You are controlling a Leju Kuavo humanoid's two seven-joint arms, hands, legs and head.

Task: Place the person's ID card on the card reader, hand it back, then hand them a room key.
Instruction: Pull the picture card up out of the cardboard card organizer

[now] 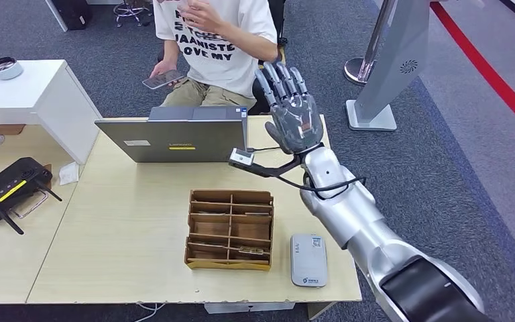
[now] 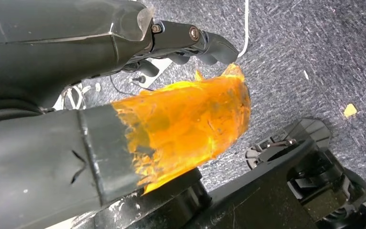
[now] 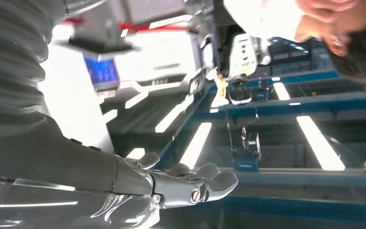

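The right robot hand [image 1: 294,111] reaches up in the upper centre of the head view, fingers spread and palm up with nothing in it, toward a seated person [image 1: 214,40] in a white printed shirt at the top of the frame. The left robot hand [image 2: 195,40] hangs over grey carpet, fingers open and holding nothing. On the pale wooden counter [image 1: 127,235], a grey card reader [image 1: 308,259] lies at lower centre, just right of a brown divided box [image 1: 230,229], behind which stands a laptop [image 1: 174,137].
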